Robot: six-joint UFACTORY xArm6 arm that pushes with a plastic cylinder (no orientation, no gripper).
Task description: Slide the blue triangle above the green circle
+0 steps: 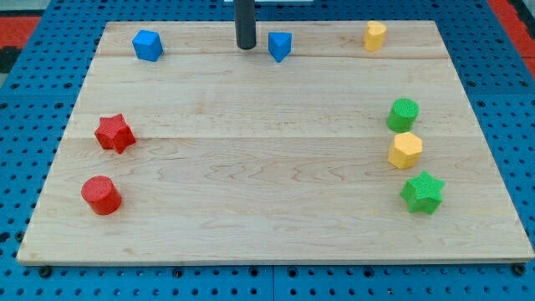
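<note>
The blue triangle [280, 46] lies near the view's top, a little right of centre on the wooden board [267, 201]. The green circle [403, 114] sits at the view's right, well below and to the right of the triangle. My tip [245, 46] is the lower end of the dark rod, resting just left of the blue triangle with a small gap between them.
A blue cube [147, 45] is at top left. A yellow block [375, 36] is at top right. A yellow hexagon [405, 150] and a green star [422, 192] lie below the green circle. A red star [114, 133] and a red cylinder [101, 195] are at the left.
</note>
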